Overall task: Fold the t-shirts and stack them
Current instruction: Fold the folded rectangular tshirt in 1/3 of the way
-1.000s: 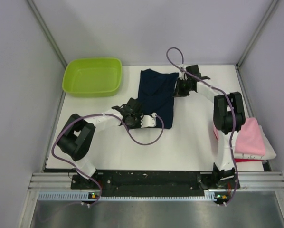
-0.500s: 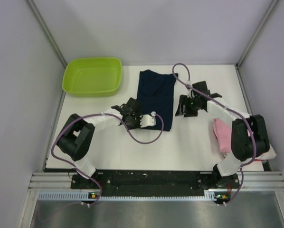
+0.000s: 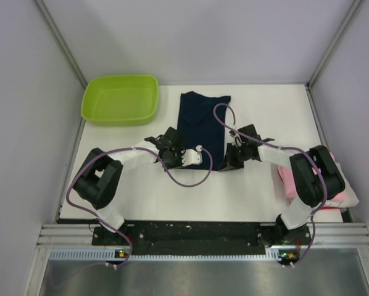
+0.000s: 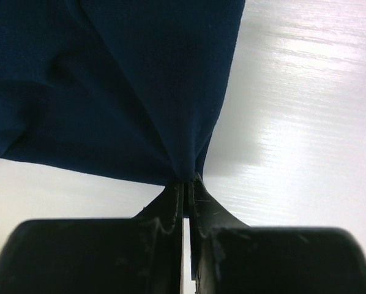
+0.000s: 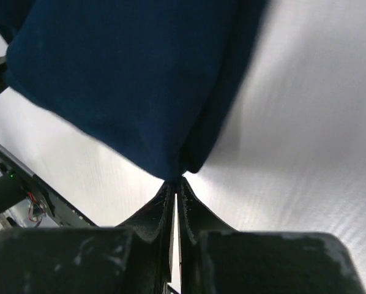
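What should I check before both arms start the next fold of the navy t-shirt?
1. Left end effector shut on the navy t-shirt: ok.
2. Right end effector shut on the same shirt: ok.
3. Both grips near the shirt's near edge: ok.
4. Green tub apart from the shirt: ok.
5. Right arm's purple cable off the cloth: cannot tell; in the top view it loops across the shirt.

The dark navy cloth t-shirt point(image 3: 202, 120) is laid at the middle of the white tabletop point(image 3: 258, 191), its near corners pinched by the left tool point(image 4: 184, 187) and right tool point(image 5: 174, 184). The lime green plastic tub point(image 3: 120, 98) is set far left, and the folded pink cloth t-shirts point(image 3: 286, 184) near right.
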